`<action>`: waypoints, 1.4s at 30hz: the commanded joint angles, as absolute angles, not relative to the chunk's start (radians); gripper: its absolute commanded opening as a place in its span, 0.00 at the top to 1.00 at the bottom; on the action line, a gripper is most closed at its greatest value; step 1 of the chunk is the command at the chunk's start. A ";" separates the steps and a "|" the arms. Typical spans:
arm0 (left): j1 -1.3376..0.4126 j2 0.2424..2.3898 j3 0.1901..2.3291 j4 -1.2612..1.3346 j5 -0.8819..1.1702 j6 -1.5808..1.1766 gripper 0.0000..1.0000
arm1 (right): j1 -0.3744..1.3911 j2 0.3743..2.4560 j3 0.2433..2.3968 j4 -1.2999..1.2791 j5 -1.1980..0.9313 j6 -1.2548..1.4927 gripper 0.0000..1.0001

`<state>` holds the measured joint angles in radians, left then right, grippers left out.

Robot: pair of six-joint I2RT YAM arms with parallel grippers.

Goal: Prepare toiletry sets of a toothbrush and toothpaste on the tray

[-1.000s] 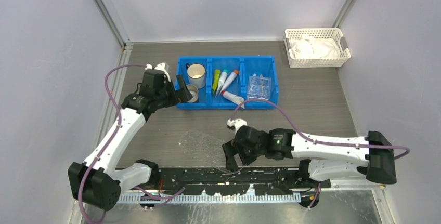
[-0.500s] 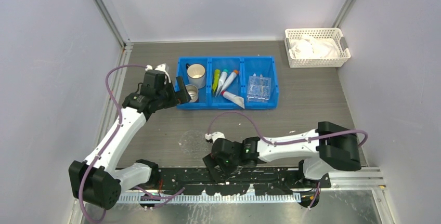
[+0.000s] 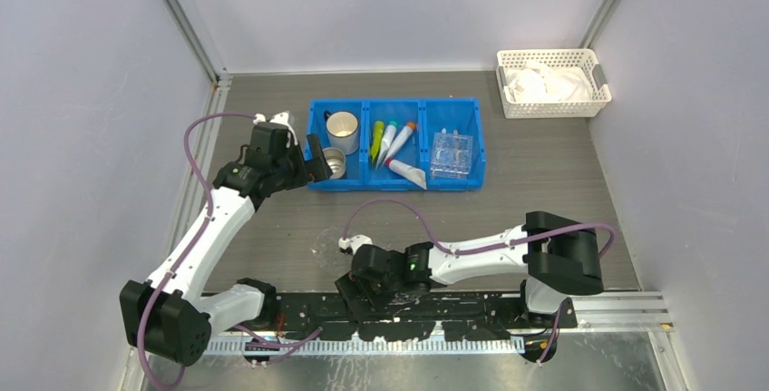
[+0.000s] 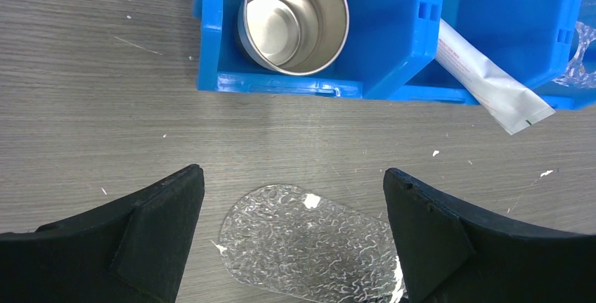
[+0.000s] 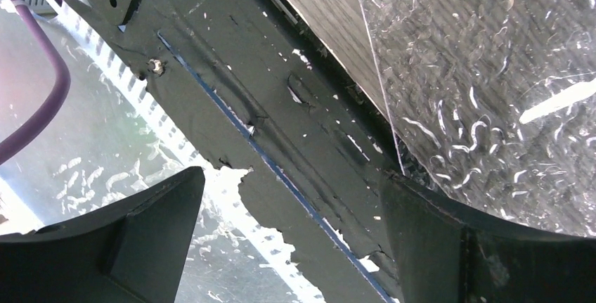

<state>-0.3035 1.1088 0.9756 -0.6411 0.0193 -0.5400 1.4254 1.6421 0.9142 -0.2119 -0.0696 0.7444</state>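
The small clear tray (image 3: 452,151) with square recesses sits in the right compartment of the blue bin (image 3: 399,184). Slim capped tubes (image 3: 388,141) lie in the middle compartment. A white toothpaste tube (image 3: 408,173) (image 4: 492,88) leans out over the bin's front wall. My left gripper (image 3: 319,162) (image 4: 293,173) hovers open just in front of the bin's left compartment, holding nothing. At the table's near edge my right gripper (image 3: 355,284) (image 5: 293,176) is open and empty over the black rail.
A clear textured oval plate (image 3: 337,248) (image 4: 309,247) (image 5: 492,71) lies flat on the table between the grippers. A steel cup (image 4: 294,18) and a mug (image 3: 342,125) fill the bin's left compartment. A white lattice basket (image 3: 553,83) stands back right.
The right arm has swung left and toward the near edge, its gripper now past the oval plate over the rail. The left arm has barely moved.
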 commanded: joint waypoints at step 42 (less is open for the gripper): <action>-0.301 1.077 0.939 -0.645 -0.108 -0.528 0.00 | 1.339 1.571 0.953 -0.407 0.204 0.687 0.00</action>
<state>-0.3035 1.1233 0.9512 -0.6334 -0.0105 -0.5381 1.2804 1.5829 0.8543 -0.2562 0.0643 0.7048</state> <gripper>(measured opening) 0.996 0.995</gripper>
